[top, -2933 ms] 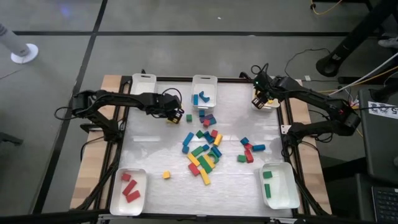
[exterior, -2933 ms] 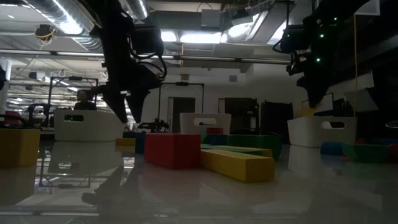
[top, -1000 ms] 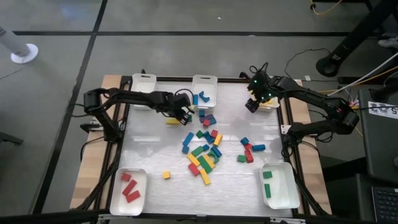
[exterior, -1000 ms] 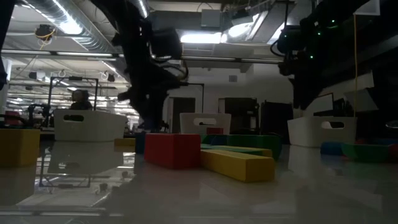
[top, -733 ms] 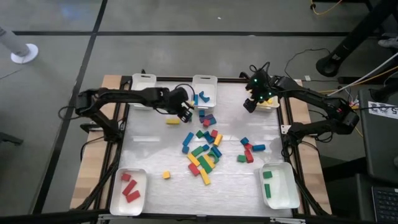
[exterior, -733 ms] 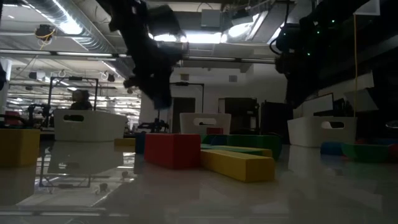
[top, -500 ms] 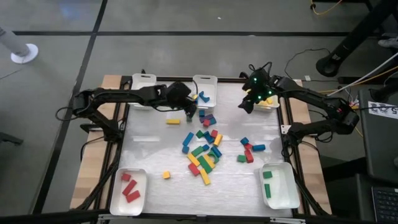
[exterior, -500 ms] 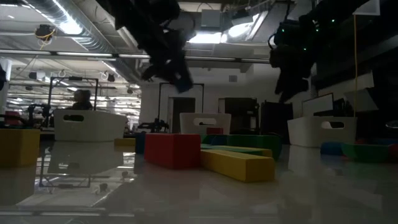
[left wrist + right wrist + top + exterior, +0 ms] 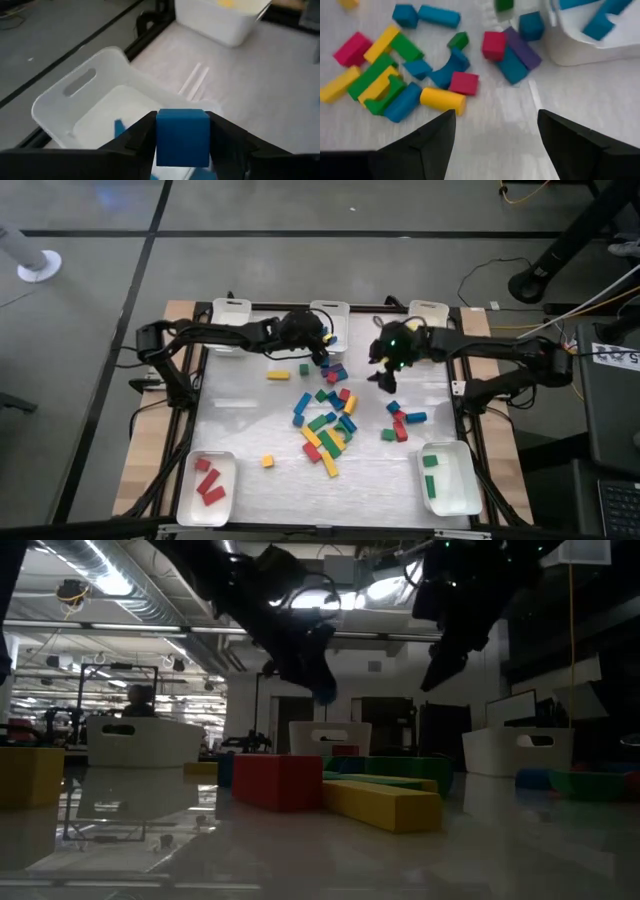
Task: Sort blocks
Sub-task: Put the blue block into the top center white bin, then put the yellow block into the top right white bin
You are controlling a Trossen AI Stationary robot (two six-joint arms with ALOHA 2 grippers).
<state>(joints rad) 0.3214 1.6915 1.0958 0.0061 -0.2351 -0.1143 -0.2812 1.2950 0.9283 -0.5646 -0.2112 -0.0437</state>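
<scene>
Blue, solid and rigid, the cube (image 9: 182, 138) is seen between the two fingers of the left end effector (image 9: 182, 145), which is clamped on its opposite flat faces, raised above the tray (image 9: 100, 112) at the middle of the worktop's far edge. The tray already contains blue pieces. The cube is judged to be light and hard; its smooth faces are likely to be somewhat slippery, so a grip square across two parallel faces, as shown, is the appropriate hold. No deformation under the fingers is to be expected, and breakage on release into the tray is judged unlikely.

The right end effector (image 9: 495, 137) is carried empty with its fingers spread wide, above the far part of the worktop (image 9: 240, 420) between that tray and the far right corner. The remaining blocks (image 9: 330, 420) are scattered about the worktop's centre in red, blue, green and yellow, with one purple bar (image 9: 522, 47) close to the tray.

Bars are best taken across the short dimension at mid-length. Cubes may be taken across either pair of faces. Pieces lying in contact with neighbours offer little finger clearance, so those at the edge of the cluster are judged easier to take first.
</scene>
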